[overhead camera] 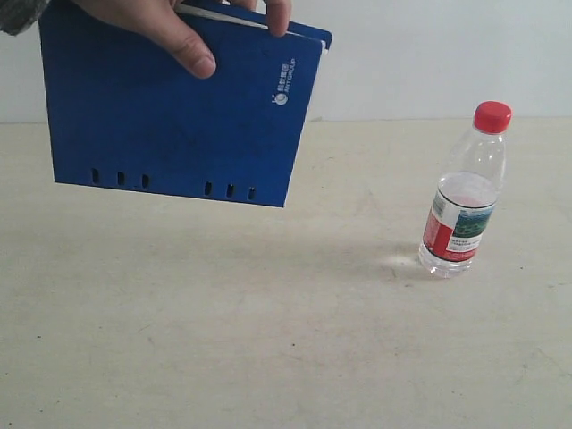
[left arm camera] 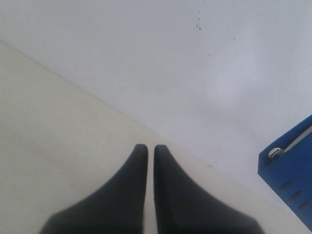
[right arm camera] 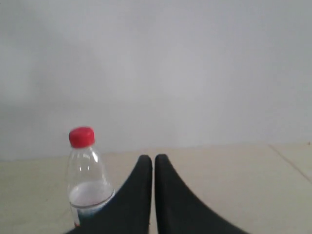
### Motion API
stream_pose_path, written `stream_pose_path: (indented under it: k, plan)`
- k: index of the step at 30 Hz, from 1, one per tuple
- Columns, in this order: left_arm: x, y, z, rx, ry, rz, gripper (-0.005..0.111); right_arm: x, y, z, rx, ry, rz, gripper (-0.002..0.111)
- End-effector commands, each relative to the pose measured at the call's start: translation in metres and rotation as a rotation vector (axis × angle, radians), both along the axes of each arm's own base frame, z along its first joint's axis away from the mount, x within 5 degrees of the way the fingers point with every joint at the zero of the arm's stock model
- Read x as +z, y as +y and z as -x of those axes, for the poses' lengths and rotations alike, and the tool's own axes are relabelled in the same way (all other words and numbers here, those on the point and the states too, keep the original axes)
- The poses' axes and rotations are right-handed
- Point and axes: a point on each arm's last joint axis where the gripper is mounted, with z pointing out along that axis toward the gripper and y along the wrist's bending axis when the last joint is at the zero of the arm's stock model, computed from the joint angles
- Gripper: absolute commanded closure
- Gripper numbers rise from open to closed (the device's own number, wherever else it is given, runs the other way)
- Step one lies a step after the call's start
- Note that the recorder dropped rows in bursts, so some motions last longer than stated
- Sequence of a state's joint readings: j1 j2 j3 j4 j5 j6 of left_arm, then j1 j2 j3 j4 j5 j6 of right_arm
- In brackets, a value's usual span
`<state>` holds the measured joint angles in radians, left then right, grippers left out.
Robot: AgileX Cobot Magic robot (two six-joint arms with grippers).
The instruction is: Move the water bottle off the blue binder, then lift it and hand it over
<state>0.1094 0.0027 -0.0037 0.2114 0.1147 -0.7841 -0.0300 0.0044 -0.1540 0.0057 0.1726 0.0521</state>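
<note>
The water bottle (overhead camera: 465,192) stands upright on the table at the right, red cap on top, about half full. A person's hand (overhead camera: 179,31) holds the blue binder (overhead camera: 179,107) in the air at the upper left, slots along its lower edge. Neither gripper shows in the exterior view. My left gripper (left arm camera: 150,148) is shut with nothing in it; a corner of the blue binder (left arm camera: 292,170) shows off to one side. My right gripper (right arm camera: 153,159) is shut and empty, with the water bottle (right arm camera: 87,170) beyond and beside its fingers, apart from them.
The beige table (overhead camera: 268,340) runs back to a pale wall (overhead camera: 429,54). The person's sleeve (overhead camera: 18,13) shows at the top left corner.
</note>
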Motion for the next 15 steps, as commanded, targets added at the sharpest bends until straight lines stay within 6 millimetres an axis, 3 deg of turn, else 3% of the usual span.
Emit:
stream_pose_path:
  k: [1,2,10,15]
  plan:
    - [0.000,0.000,0.000,-0.005,-0.010,0.011,0.102,-0.040,0.000,-0.009,0.009,0.022,-0.014,0.108]
    - [0.000,0.000,0.000,-0.005,-0.010,0.011,0.102,-0.036,0.000,-0.009,0.004,-0.023,-0.007,0.108]
    - [0.000,0.000,0.000,-0.005,-0.010,0.011,0.102,-0.065,0.002,-0.007,0.023,0.304,-0.074,0.108]
    - [0.000,0.000,0.000,-0.005,-0.010,0.011,0.102,-0.065,0.001,-0.007,0.020,0.308,0.004,0.108]
